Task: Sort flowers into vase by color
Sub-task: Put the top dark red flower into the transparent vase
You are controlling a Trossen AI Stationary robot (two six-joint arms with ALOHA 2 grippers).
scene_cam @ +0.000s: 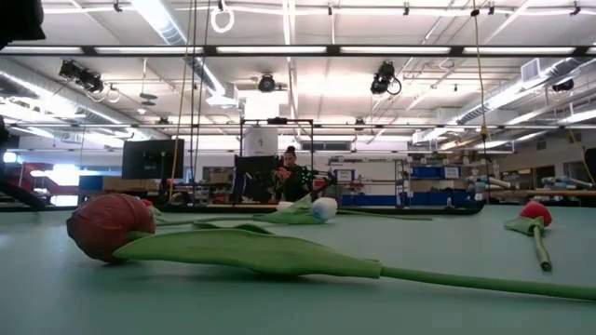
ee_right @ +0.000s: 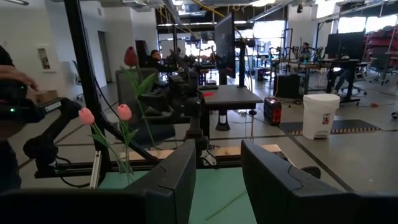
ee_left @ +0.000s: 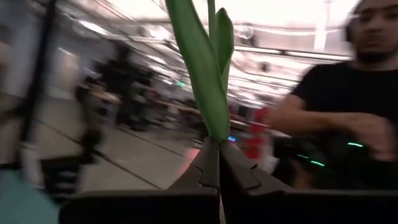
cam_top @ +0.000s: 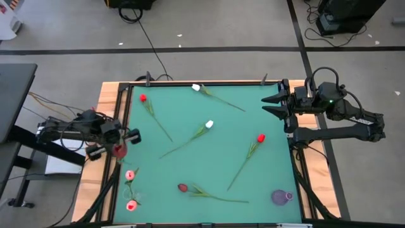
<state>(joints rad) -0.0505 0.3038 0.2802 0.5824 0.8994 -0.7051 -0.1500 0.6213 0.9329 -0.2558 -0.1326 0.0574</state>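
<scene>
My left gripper (cam_top: 118,143) hovers over the table's left edge, shut on a dark red tulip (ee_right: 130,57) that stands upright, head up. My right gripper (cam_top: 273,104) is open and raised at the far right corner, touching nothing. Five tulips lie flat on the green mat: a red one (cam_top: 143,98), a white one (cam_top: 196,87), a second white one (cam_top: 209,125), a second red one (cam_top: 261,138) and a dark red one (cam_top: 182,187). Two pink tulips (ee_right: 124,112) stand upright at the near left edge; what holds them does not show. My left gripper (ee_left: 214,149) pinches the dark red tulip's green stem (ee_left: 212,134) at the foot of its leaves between the two fingertips. The fingers lie about level, across the stem. The tulip is lifted clear and rises upright above the fingers, head (cam_top: 119,151) uppermost.
A small purple vase (cam_top: 281,197) stands at the table's near right corner. A dark frame (cam_top: 190,83) rims the mat. People show beyond the table in the wrist views. Bare mat lies between the scattered stems.
</scene>
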